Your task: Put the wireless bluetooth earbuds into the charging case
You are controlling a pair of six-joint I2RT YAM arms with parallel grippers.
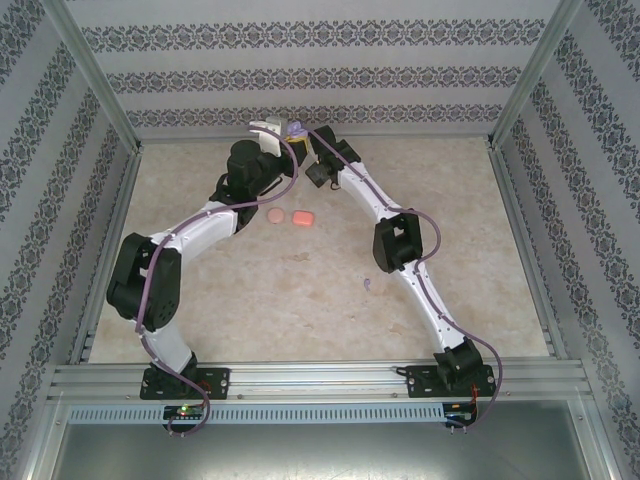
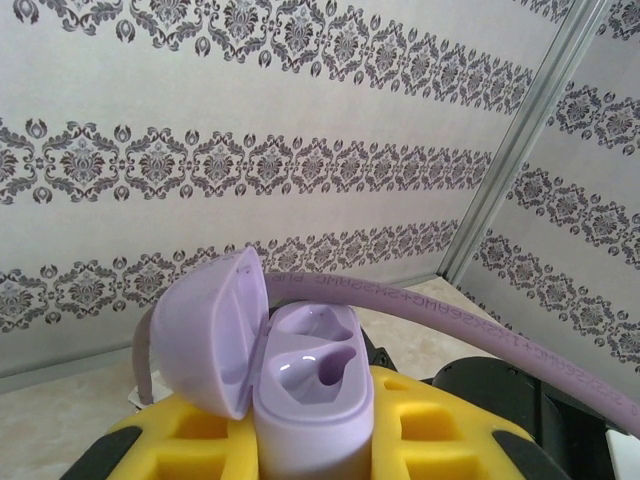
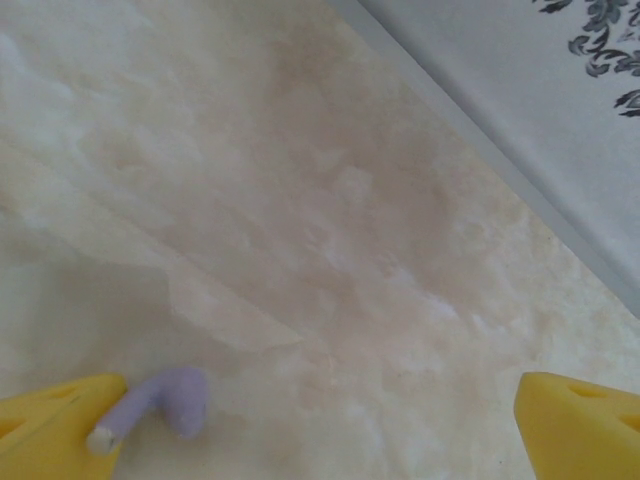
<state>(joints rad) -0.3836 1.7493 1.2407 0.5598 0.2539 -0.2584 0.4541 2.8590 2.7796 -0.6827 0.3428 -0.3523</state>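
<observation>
At the far edge of the counter (image 1: pixel 250 300), close to the patterned back wall (image 1: pixel 300 80), the two arms meet. The left end effector (image 2: pixel 312 445) is closed tight on a purple charging case (image 2: pixel 312 400). Its yellow fingers (image 2: pixel 440 435) press the case body from either side and hold it upright above the counter. The lid (image 2: pixel 210 335) is swung open to the left in the left wrist view, and the two moulded wells in the body face up, glossy. A purple cable (image 2: pixel 480 330) arcs across just behind the case. From above, the case (image 1: pixel 296 128) shows as a small purple spot at the tip of the left arm.

The right end effector (image 3: pixel 315 410) is spread wide, with nothing gripped between its yellow fingers (image 3: pixel 575 425). It looks down on the counter near the foot of the wall. A purple earbud (image 3: pixel 165 398) sits at the tip of the finger on the left side of the right wrist view. The pale end of its stem touches that finger, and its rounded head points toward the gap. Whether it rests on the counter or clings to the finger I cannot tell. It is well apart from the other finger.

A second purple earbud (image 1: pixel 368 284) lies on the open counter just beside the right arm's elbow, well apart from both end effectors. Two pink pieces (image 1: pixel 302 217) lie side by side between the arms, nearer the bases than the held case.
</observation>
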